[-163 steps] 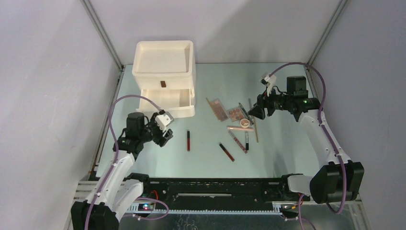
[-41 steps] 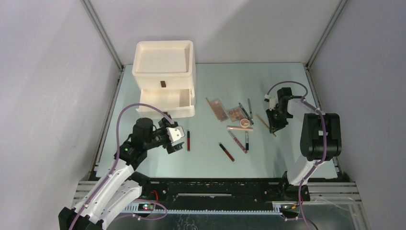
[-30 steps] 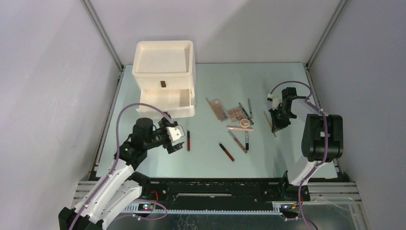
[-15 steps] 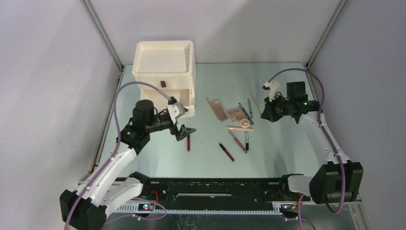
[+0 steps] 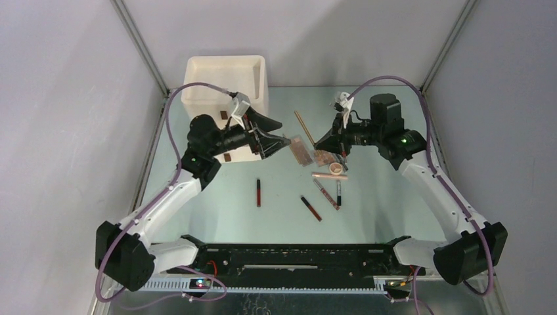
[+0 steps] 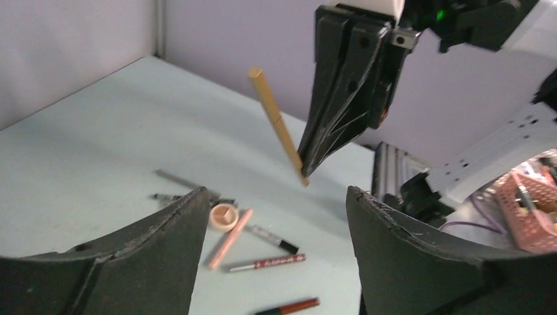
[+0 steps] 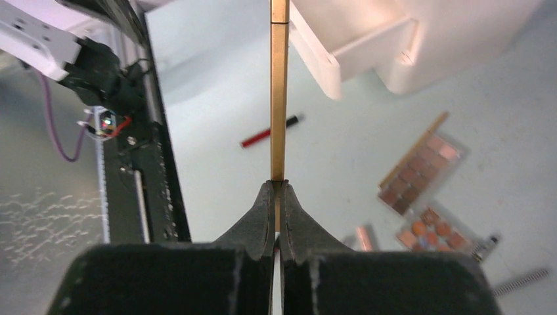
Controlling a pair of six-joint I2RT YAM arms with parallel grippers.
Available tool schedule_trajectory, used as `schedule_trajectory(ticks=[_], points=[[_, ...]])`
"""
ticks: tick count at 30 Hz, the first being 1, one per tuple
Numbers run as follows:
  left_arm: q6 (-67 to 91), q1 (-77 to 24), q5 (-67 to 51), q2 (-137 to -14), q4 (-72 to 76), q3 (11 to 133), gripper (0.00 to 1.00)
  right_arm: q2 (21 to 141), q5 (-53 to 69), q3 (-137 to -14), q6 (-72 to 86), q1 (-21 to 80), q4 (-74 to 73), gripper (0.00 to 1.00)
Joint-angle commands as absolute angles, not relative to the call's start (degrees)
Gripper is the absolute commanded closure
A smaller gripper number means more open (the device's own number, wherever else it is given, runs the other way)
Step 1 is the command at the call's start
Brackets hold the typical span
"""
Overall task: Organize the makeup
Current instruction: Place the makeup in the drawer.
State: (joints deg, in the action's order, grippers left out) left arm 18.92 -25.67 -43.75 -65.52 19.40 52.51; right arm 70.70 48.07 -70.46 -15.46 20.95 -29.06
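Makeup pencil tight in right tool; left tool wide apart beside cream drawer box.

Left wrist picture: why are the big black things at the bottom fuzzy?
Left wrist view: those are fingers of the left tool, too near the lens to focus; the gold pencil farther off looks sharper. Right wrist view: the right tool looks soft too.

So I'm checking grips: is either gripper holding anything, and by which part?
The right gripper is shut on the tan pencil at one end; the rest sticks out past its fingertips. The left gripper is open, holding nothing.
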Motion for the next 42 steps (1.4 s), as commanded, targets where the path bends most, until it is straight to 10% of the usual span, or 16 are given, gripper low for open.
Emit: schedule_trajectory(ticks=[1,14,22,28,32,42], points=[[31.34,-28.28,-44.42,-68.15,33.60,55.63,0.21,72.27,55.36,-73.11,-7.52,22.85,-21.74,1.00],[38.97,-31.31,-44.06,-74.54,45.46,55.95,0.51,72.77,61.03,-72.95,-3.06,24.25,-20.76,1.00],[37.82,-31.34,-45.16,-74.84,46.57,56.36,0.98,72.50,60.43,-72.95,-6.04,24.28,-23.14,0.91],[9.07,-29.02,-39.32,-68.95,12.40,62.68,1.00,69.69,55.49,-72.95,-15.02,22.21,-31.52,0.32],[-24.24,-29.00,-20.66,-66.29,-13.11,66.11,1.00,67.27,54.13,-71.31,-19.51,18.10,-35.74,0.26],[-62.80,-27.11,12.15,-70.54,-19.95,60.36,1.00,65.07,54.38,-63.58,-22.83,12.93,-36.18,0.26]])
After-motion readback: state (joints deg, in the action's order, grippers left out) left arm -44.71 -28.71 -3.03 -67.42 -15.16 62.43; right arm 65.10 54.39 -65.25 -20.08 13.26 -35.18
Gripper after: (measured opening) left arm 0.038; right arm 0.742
